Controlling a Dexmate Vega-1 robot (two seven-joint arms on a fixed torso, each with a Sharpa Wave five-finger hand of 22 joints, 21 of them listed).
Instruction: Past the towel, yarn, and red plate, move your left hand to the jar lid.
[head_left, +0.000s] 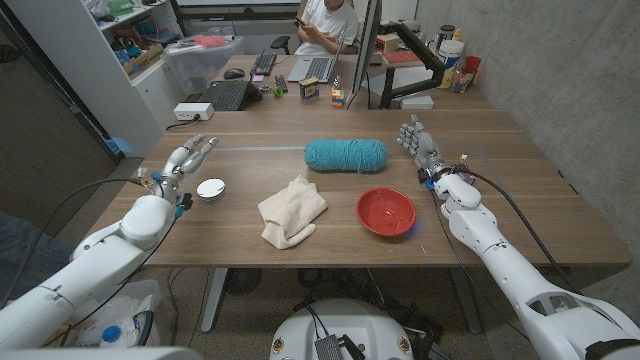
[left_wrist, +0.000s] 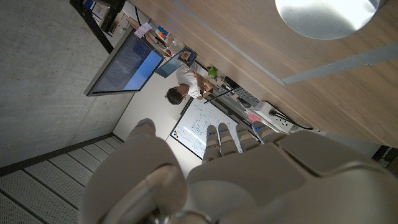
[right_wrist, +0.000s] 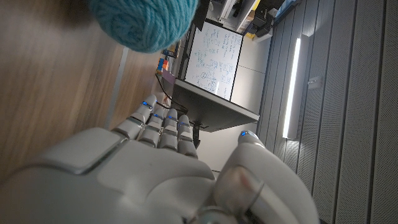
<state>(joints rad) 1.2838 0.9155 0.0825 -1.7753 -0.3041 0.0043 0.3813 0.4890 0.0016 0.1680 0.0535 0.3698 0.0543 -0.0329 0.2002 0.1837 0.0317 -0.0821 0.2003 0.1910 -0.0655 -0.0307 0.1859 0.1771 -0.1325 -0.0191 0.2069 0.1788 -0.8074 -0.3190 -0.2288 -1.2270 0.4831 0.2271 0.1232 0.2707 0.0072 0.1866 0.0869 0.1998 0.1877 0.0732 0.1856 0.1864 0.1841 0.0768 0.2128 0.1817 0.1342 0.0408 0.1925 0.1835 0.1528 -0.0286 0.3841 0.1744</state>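
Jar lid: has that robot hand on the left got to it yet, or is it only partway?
Nearly there. The left robot hand is beside the jar lid, fingers apart and holding nothing; it is not touching the lid. The towel, yarn and red plate lie further toward the robot's right. What is left is closing that last gap. The right robot hand waits open by the yarn.

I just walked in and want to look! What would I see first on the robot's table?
The fuzzy teal yarn at the table's middle back, and the bright red plate in front of it. A cream towel lies crumpled left of the plate, and the left hand hovers by the white jar lid.
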